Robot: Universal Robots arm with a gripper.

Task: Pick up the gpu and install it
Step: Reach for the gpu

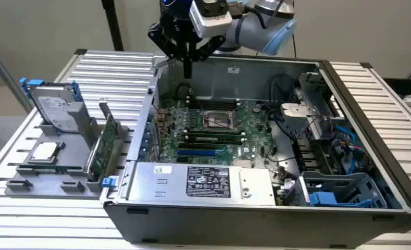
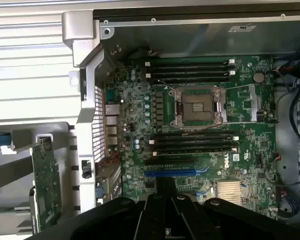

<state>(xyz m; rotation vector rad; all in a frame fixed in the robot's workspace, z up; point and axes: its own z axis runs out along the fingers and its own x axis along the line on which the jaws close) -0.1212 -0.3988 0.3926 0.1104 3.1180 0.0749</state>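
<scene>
1. The gripper [image 1: 188, 72] is hanging over the motherboard inside the open computer case [image 1: 261, 225]. Its tip is pointing straight down.
2. Its fingers are pressing together into one narrow black tip, and they are pinching nothing.
3. The gpu [image 1: 108, 140] is standing on its long edge in a gray holder [image 1: 24, 181] outside the case, on the exterior view's left. It is sitting just beside the case wall with its green circuit face showing.
4. The gpu is sitting well apart from the gripper, and nothing is touching it.
5. A silver hard drive [image 1: 55, 112] with blue rails is standing upright in the same holder, farther from the case than the gpu.
6. In the wrist view the gripper [image 2: 165, 194] is looking down on the green motherboard [image 2: 250, 145]. The processor socket [image 2: 197, 107] is sitting near the board's middle, and a long blue slot [image 2: 175, 172] is lying just past the gripper's dark body (that slot is showing nothing plugged into it).
7. The gpu [image 2: 45, 182] is appearing there too, outside the case wall.
8. Case and holder are both resting on a slatted metal table [image 1: 108, 73].
</scene>
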